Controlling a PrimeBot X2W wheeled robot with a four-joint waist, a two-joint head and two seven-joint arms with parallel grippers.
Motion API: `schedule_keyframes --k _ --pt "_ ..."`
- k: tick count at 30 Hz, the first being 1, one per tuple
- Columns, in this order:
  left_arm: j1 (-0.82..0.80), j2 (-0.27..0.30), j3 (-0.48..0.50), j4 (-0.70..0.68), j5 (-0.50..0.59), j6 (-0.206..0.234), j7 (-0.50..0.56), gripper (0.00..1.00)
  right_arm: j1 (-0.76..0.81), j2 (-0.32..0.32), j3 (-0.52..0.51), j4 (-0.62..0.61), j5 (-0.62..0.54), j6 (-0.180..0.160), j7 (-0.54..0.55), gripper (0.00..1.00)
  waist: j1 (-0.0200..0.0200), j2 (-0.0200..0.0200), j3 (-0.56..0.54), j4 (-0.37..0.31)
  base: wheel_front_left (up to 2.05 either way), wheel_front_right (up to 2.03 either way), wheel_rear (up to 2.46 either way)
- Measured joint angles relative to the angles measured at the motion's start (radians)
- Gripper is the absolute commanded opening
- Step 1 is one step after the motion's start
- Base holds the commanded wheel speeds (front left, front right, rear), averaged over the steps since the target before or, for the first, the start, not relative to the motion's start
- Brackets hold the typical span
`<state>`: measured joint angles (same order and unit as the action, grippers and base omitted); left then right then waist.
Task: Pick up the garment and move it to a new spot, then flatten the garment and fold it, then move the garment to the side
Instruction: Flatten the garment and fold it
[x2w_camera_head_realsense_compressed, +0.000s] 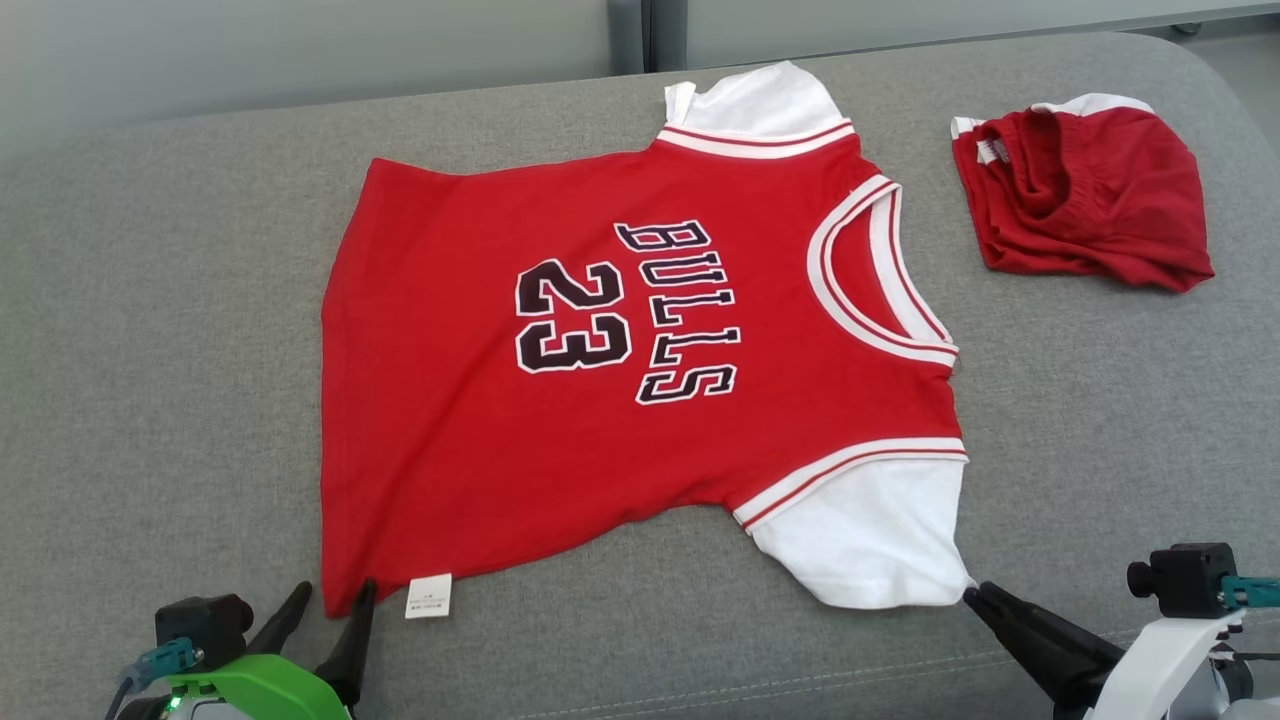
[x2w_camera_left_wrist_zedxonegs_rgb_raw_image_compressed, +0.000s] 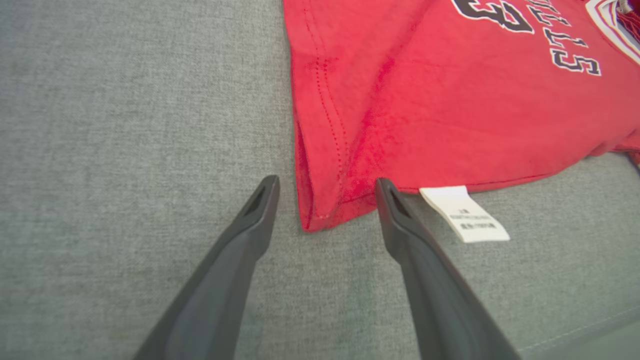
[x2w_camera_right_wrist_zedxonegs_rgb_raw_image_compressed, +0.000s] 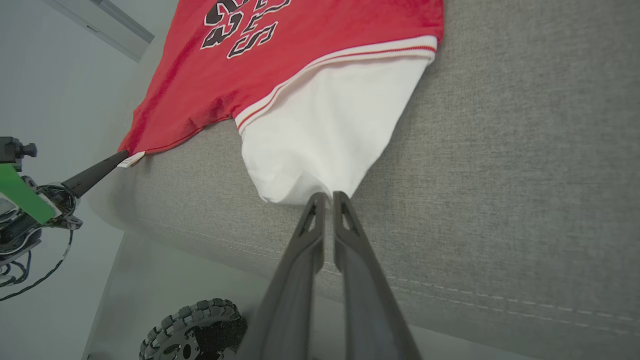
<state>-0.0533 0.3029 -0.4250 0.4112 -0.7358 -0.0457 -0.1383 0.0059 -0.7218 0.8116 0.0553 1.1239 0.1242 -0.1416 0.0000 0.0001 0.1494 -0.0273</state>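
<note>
The garment (x2w_camera_head_realsense_compressed: 600, 350) is a red "BULLS 23" jersey with white sleeves, spread flat and face up on the grey cushion (x2w_camera_head_realsense_compressed: 150, 350). My left gripper (x2w_camera_head_realsense_compressed: 335, 590) stands open at the jersey's near left hem corner. In the left wrist view the gripper (x2w_camera_left_wrist_zedxonegs_rgb_raw_image_compressed: 326, 182) has one finger on each side of that corner of the garment (x2w_camera_left_wrist_zedxonegs_rgb_raw_image_compressed: 450, 100), beside its white label (x2w_camera_left_wrist_zedxonegs_rgb_raw_image_compressed: 465, 215). My right gripper (x2w_camera_head_realsense_compressed: 975, 592) is at the tip of the near white sleeve. In the right wrist view the gripper (x2w_camera_right_wrist_zedxonegs_rgb_raw_image_compressed: 325, 196) has its fingers almost together, pinching the sleeve's edge of the garment (x2w_camera_right_wrist_zedxonegs_rgb_raw_image_compressed: 325, 125).
A second crumpled red and white garment (x2w_camera_head_realsense_compressed: 1085, 190) lies at the far right of the cushion. The cushion's front edge runs just below both grippers. Beyond it the right wrist view shows the floor and a wheel (x2w_camera_right_wrist_zedxonegs_rgb_raw_image_compressed: 195, 330). Bare grey fabric lies left of the jersey.
</note>
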Motion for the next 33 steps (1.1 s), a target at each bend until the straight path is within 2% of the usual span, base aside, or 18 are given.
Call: schedule_keyframes --k 9,17,21,25,31,33 --pt "-0.003 0.012 0.015 -0.032 0.022 0.025 -0.032 1.00 -0.021 -0.029 -0.002 0.004 -0.031 0.000 -0.025 1.00 0.0000 0.0000 -0.007 0.002 0.00 0.00 0.00" --pt "-0.033 0.027 0.063 -0.113 0.068 0.076 -0.084 1.00 -0.118 -0.035 -0.102 -0.028 -0.132 -0.005 -0.102 1.00 0.0000 0.0000 -0.018 -0.001 0.00 0.00 0.00" --pt "-0.034 0.019 0.072 -0.148 0.086 0.096 -0.102 1.00 -0.159 -0.015 -0.182 -0.017 -0.203 -0.074 -0.114 1.00 0.0000 0.0000 -0.023 -0.002 0.00 0.00 0.00" --pt "-0.035 -0.001 0.095 -0.180 0.113 0.112 -0.110 1.00 -0.178 0.051 -0.237 -0.019 -0.263 -0.138 -0.113 1.00 0.0000 0.0000 -0.029 -0.004 0.00 0.00 0.00" --pt "-0.035 -0.010 0.111 -0.215 0.156 0.133 -0.110 1.00 -0.202 0.160 -0.388 -0.059 -0.373 -0.233 -0.113 1.00 0.0000 0.0000 -0.033 -0.006 0.00 0.00 0.00" --pt "-0.034 -0.019 0.123 -0.225 0.164 0.134 -0.110 1.00 -0.197 0.183 -0.420 -0.059 -0.411 -0.239 -0.113 1.00 0.0000 0.0000 -0.033 -0.005 0.00 0.00 0.00"
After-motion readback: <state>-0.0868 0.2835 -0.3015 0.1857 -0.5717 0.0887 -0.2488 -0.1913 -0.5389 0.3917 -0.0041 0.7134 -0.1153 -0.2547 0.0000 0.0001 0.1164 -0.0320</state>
